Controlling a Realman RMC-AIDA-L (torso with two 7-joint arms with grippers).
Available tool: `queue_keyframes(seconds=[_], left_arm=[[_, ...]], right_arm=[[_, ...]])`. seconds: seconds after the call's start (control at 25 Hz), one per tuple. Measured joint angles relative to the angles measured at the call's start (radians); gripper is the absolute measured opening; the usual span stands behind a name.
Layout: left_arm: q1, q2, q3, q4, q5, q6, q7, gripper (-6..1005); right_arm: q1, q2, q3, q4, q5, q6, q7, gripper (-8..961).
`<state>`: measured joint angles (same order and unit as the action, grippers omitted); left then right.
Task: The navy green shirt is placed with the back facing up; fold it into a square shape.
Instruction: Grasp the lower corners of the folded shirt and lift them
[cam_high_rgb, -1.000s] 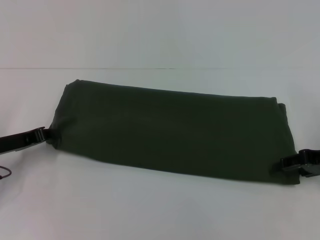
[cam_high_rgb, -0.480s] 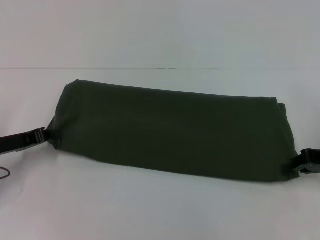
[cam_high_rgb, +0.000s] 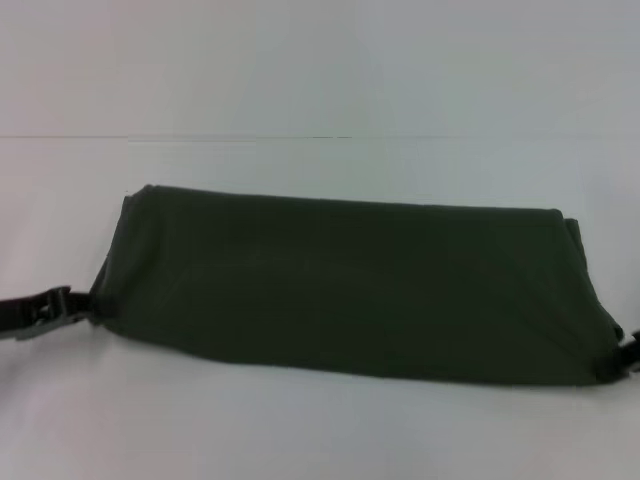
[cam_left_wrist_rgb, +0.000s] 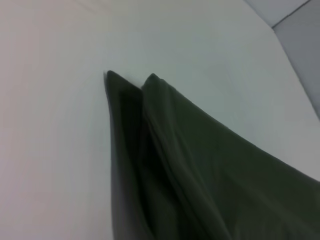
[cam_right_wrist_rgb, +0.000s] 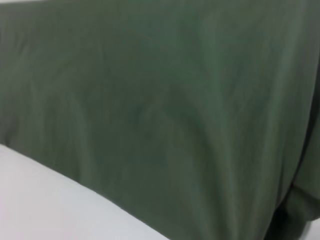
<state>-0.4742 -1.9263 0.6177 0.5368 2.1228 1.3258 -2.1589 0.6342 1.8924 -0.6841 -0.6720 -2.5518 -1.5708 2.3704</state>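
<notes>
We see soft, even, rather dim light on the white table (cam_high_rgb: 320, 430), with no glare and only faint shadow under the navy green shirt (cam_high_rgb: 350, 290). Its folds read nearly black. All three views are blurred, the right wrist view most.

White table (cam_high_rgb: 320, 430) — folded navy green shirt (cam_high_rgb: 350, 290)

Your head camera looked forward and down across the white worktop (cam_high_rgb: 320, 430), taking in the whole dark olive-green folded cotton shirt (cam_high_rgb: 350, 290) from some way off. Your left wrist camera sat near that shirt's (cam_left_wrist_rgb: 200, 170) end corners. Your right wrist camera pressed very close, the same cloth (cam_right_wrist_rgb: 160, 100) nearly filling it.
</notes>
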Motion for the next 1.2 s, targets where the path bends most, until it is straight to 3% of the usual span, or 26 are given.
queue_keyframes(seconds=[0.2, 0.28, 0.48, 0.64, 1.2], left_arm=[[0.036, 0.006, -0.090, 0.023, 0.104, 0.163, -0.040, 28], [0.079, 0.002, -0.126, 0.053, 0.129, 0.255, -0.058, 28], [0.119, -0.002, -0.141, 0.069, 0.160, 0.324, -0.070, 28], [0.139, -0.014, -0.153, 0.067, 0.192, 0.347, -0.070, 27], [0.146, -0.017, -0.155, 0.060, 0.202, 0.356, -0.058, 27]], right_arm=[[-0.003, -0.014, 0.000, -0.003, -0.088, -0.035, -0.040, 10], [-0.004, -0.016, 0.000, -0.003, -0.118, -0.036, -0.051, 11], [-0.004, -0.016, 0.003, -0.003, -0.136, -0.031, -0.060, 11], [-0.002, -0.017, 0.002, -0.003, -0.137, -0.030, -0.060, 11], [-0.023, -0.017, 0.022, -0.018, -0.131, -0.026, -0.061, 12]])
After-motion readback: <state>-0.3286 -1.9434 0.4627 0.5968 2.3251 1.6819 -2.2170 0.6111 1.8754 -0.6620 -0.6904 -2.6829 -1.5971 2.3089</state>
